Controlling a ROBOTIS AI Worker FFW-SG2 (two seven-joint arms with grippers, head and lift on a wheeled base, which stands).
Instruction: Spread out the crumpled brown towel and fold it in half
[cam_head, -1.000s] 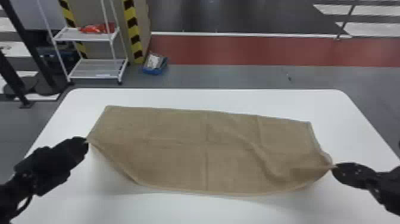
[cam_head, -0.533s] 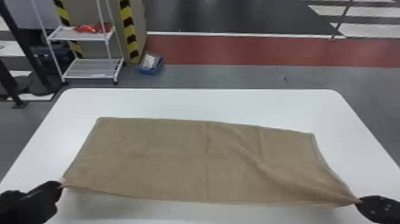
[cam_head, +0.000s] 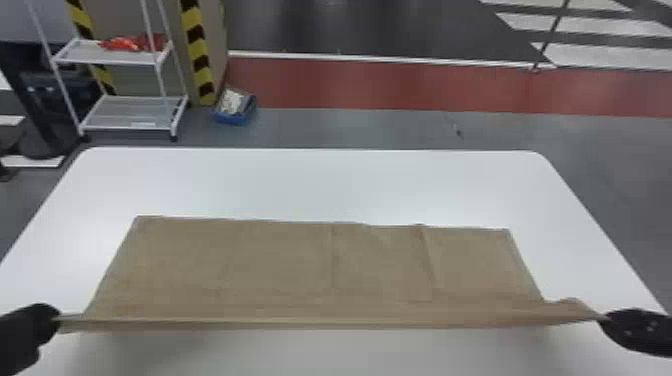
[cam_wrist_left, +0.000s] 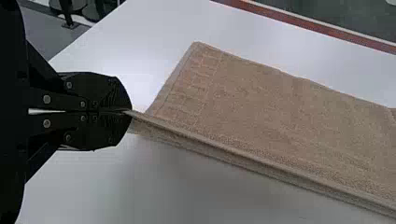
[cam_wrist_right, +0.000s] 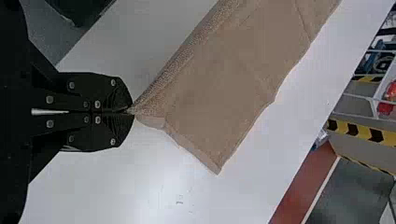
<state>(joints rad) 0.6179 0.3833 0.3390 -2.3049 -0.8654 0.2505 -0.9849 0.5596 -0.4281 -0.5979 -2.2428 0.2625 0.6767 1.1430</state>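
Towel (cam_head: 300, 270) spans gripper (cam_head: 56, 320) to gripper (cam_head: 604, 318).

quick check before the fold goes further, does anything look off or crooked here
Slightly: the brown towel puckers beside the right gripper, where its side edge juts out unevenly. A crease also kinks its far edge right of centre. No spill or damage stands out.

Head view: left gripper (cam_head: 57, 321) at the lower left edge, tips pointing inward. Right gripper (cam_head: 604, 318) at the lower right edge, tips inward, roughly level with the left, well apart from it. Left wrist view: left gripper (cam_wrist_left: 130, 111) closed at tips, narrow slit nearer base. Right wrist view: right gripper (cam_wrist_right: 131, 112) likewise.
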